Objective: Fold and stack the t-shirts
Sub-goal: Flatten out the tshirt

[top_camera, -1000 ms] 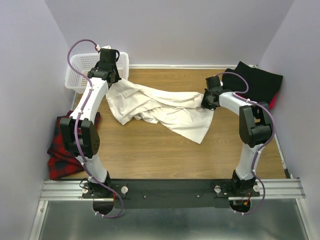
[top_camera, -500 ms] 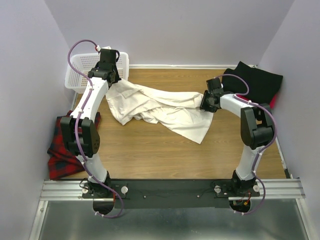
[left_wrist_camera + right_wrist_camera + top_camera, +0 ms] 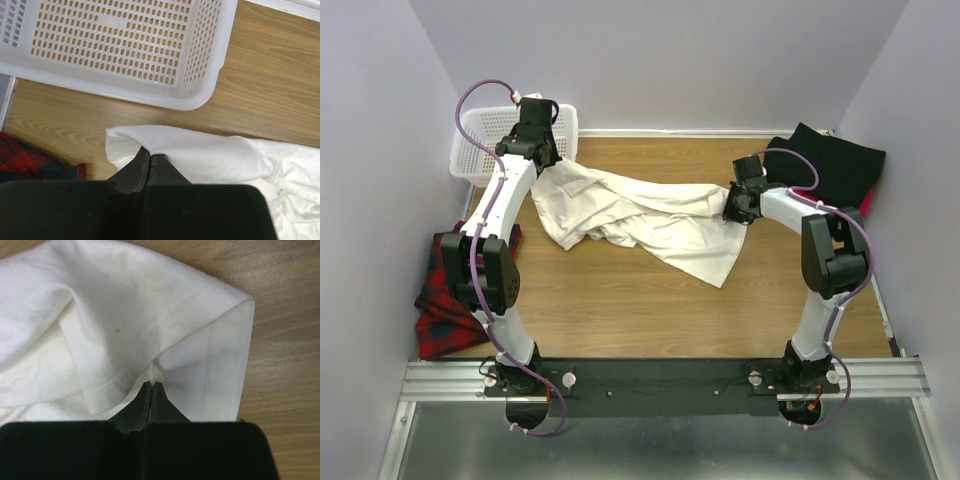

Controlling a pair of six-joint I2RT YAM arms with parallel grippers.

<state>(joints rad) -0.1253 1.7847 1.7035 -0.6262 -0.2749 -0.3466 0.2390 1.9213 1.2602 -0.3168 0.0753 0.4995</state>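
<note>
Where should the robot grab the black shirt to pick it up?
Probably the left corner of the black shirt, coming from the left: it lies out on the table, while the far and right edges crowd the walls.

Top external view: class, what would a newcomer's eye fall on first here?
The crumpled cream-white t-shirt sprawls across the middle of the table, pinched at its left end by the left hand and its right end by the right hand. A black t-shirt lies in the far right corner, a white perforated basket in the far left.
</note>
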